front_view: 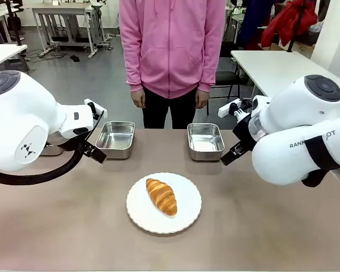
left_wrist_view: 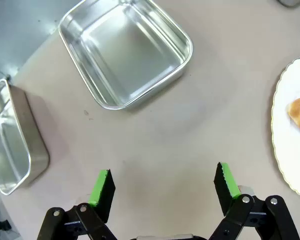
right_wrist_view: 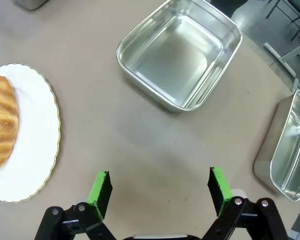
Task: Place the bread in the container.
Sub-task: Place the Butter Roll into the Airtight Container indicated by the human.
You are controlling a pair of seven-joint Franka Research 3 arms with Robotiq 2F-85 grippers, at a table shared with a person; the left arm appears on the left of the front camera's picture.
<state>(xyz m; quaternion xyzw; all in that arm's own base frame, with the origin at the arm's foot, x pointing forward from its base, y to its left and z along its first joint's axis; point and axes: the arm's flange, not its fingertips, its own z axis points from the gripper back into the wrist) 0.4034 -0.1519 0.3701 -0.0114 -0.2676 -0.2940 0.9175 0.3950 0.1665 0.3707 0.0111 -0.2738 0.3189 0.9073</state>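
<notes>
Two arms, both with jaws spread wide and nothing between the green pads (left_wrist_view: 99, 189), so neither was gripping anything. The croissant (front_view: 161, 196) was lying on the white plate (front_view: 140, 218) pretty much in the middle of the table (front_view: 56, 232), angled so one tip aimed at roughly 11 o'clock and the other at 5. From the plate, the left tin (front_view: 115, 136) sat at about 11 o'clock and the right tin (front_view: 205, 140) at about 1 o'clock. Both were shiny steel and empty, and both sat apart from the plate. The left gripper (front_view: 95, 152) hung near the left tin's 9 o'clock side, and the right gripper (front_view: 229, 157) near the right tin's 3 o'clock side. In the left wrist view the plate's scalloped rim poked in at 3 o'clock with a bit of croissant on it, and in the right wrist view it sat at 9 o'clock. A person in a pink hoodie (front_view: 171, 45) stood at the far edge, hands down at their sides
</notes>
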